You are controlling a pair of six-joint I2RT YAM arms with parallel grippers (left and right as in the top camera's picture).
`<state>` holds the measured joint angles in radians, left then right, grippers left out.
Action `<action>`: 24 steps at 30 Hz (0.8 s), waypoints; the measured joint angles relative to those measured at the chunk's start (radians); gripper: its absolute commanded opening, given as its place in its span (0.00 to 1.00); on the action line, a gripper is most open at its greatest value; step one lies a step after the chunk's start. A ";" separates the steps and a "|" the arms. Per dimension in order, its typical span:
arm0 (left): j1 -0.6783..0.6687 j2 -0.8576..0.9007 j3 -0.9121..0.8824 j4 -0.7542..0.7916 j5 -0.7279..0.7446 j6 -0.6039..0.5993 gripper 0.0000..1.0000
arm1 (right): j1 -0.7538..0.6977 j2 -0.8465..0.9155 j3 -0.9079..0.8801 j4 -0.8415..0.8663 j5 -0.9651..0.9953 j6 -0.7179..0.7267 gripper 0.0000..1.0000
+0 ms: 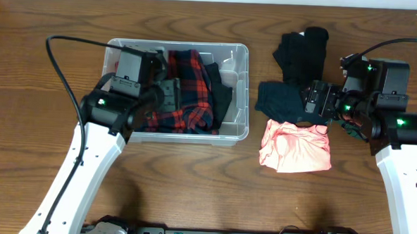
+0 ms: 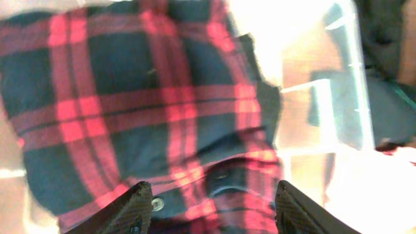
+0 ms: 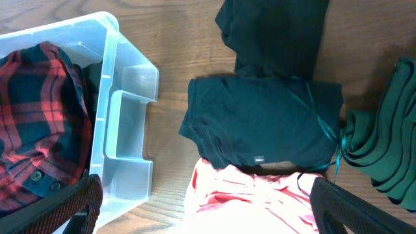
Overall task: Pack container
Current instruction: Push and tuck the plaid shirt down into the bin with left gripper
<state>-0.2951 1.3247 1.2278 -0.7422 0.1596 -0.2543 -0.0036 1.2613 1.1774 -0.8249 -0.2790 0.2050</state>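
The container point(image 1: 243, 76) sat on the bench point(image 1: 191, 187), left of centre. In it lay a plaid shirt point(image 1: 185, 95), with a dark garment point(image 1: 222, 96) beside that on the right. We saw the left fingers point(image 2: 133, 208) partly open over the plaid shirt with nothing held between them; we could not tell whether they touched the cloth. The right fingers point(image 3: 65, 208) also stood apart and held nothing. They hung over a dark blue shirt point(image 3: 260, 123), which lay on the bench just right of the container. A pink garment point(image 3: 247, 195) touched its near edge, a black one point(image 3: 273, 32) its far edge, and a green one point(image 3: 383, 130) lay to its right.
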 measured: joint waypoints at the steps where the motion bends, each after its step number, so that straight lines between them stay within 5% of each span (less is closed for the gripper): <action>1: -0.012 0.001 0.001 0.003 0.001 0.004 0.61 | 0.000 0.000 0.000 0.000 0.000 0.000 0.99; 12: -0.201 0.241 -0.045 -0.008 0.058 0.045 0.62 | 0.000 0.000 0.000 0.000 0.000 0.000 0.99; 24: -0.213 0.427 -0.040 0.034 0.067 0.045 0.62 | 0.000 0.000 0.000 0.000 0.000 0.000 0.99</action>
<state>-0.5079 1.7519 1.1881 -0.7082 0.2268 -0.2089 -0.0036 1.2613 1.1774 -0.8249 -0.2790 0.2050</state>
